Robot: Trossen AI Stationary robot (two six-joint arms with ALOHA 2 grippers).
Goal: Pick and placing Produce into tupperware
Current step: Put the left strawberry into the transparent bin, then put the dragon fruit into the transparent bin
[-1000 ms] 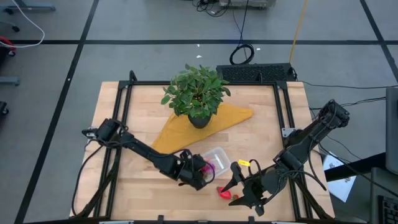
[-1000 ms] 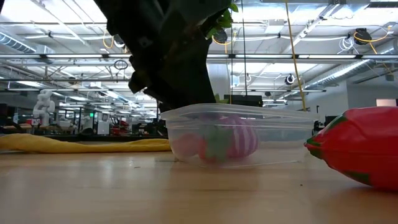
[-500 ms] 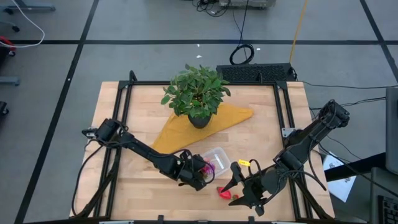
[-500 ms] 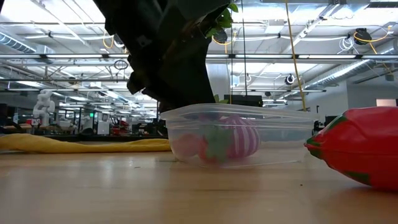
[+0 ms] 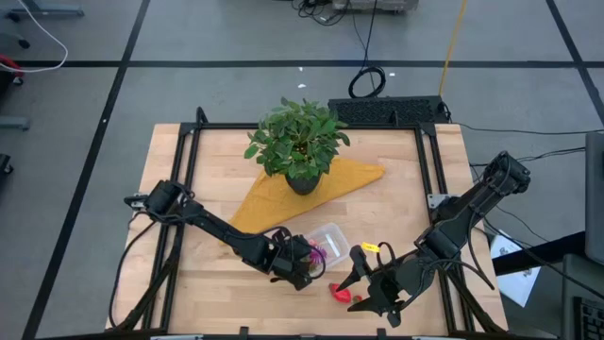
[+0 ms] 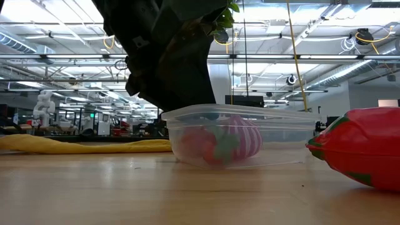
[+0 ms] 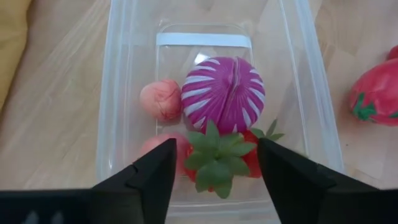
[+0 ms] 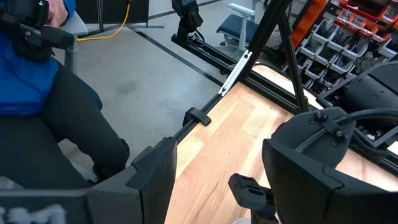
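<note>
Left wrist view: tupperware (image 7: 112,124) holds purple (image 7: 222,95), pink (image 7: 160,100), strawberry (image 7: 221,158).

I see four fruits (image 7: 222,93) inside tupperware (image 5: 326,244); two more on surface (image 5: 208,151) beside it; plant (image 5: 297,142) behind, on cloth (image 5: 283,194).

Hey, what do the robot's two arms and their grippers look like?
Both arms are dark, jointed links with black cables alongside. The left gripper and right gripper each have two broad, matte black fingers. A small yellow tag shows near the right arm's wrist.
</note>
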